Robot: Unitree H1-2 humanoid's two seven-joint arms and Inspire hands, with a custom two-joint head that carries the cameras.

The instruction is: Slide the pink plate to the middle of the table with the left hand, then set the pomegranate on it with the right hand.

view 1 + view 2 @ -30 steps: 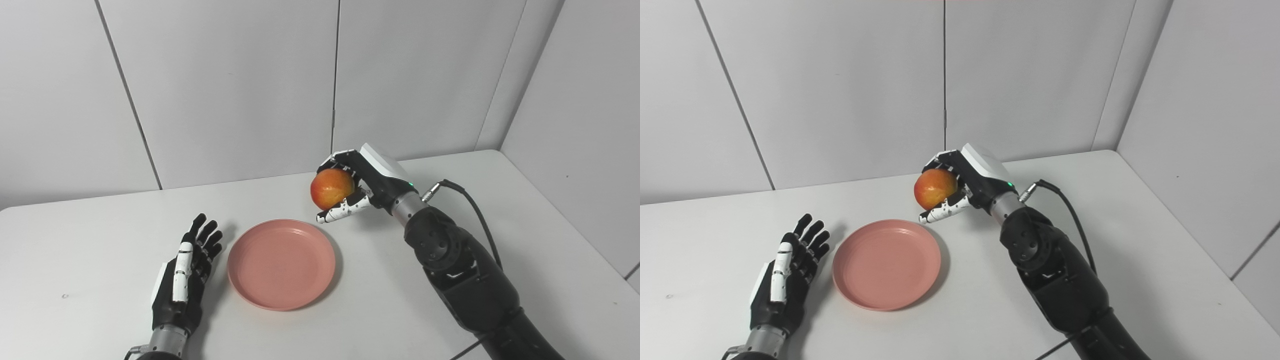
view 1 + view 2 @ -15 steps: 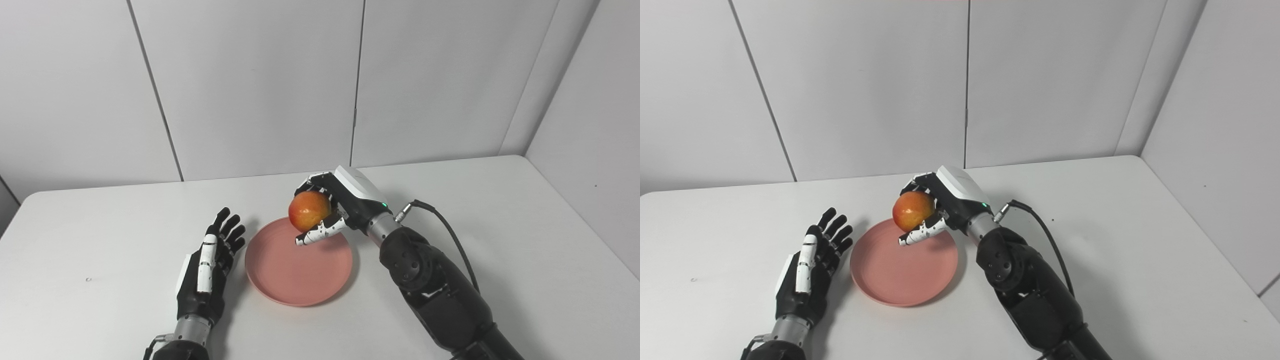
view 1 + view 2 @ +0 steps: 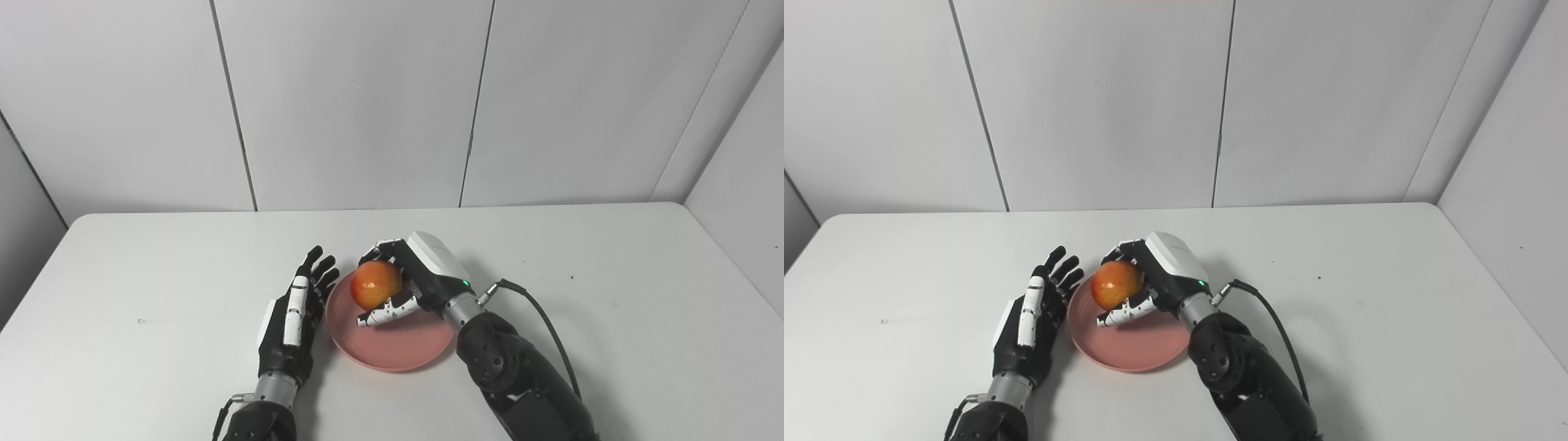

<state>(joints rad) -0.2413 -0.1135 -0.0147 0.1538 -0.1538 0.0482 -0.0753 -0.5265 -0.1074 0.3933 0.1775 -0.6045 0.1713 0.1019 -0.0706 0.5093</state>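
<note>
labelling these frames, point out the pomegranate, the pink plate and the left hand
pomegranate (image 3: 375, 285), left eye view, middle of its skin.
pink plate (image 3: 392, 350), left eye view, bare near side of its floor.
left hand (image 3: 1026, 327), right eye view, back of the hand.

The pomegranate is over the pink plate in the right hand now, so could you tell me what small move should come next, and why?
Probably lower the right hand a little and open it. It is shut on the pomegranate, which is already over the pink plate, seemingly just above it; contact is unclear. The left hand rests open beside the plate's left rim, out of the way.
</note>
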